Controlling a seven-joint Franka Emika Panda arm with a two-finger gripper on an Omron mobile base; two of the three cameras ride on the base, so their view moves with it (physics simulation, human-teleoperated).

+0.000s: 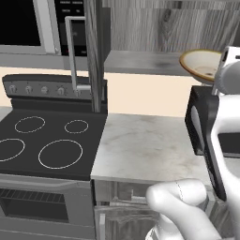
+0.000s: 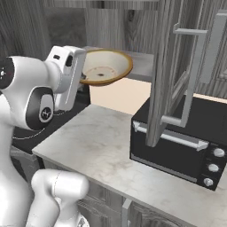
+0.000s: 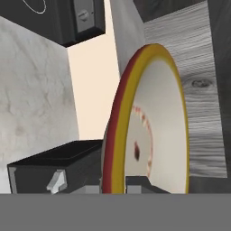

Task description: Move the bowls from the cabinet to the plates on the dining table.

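the arm [image 2: 31, 97] is glossy white, built of fat rounded segments like swollen tubes joined end to end. a round dark cap sits on the side of one joint, ringed in black, with a small pale logo mark at its centre. another dark disc with tiny white dots shows on the next joint up. a faint dashed seam runs across the lower rounded link. the hand [image 2: 66, 75] is a flat white block with rounded corners and a dark slot near its top. from the left side, a long black panel runs down the forearm.
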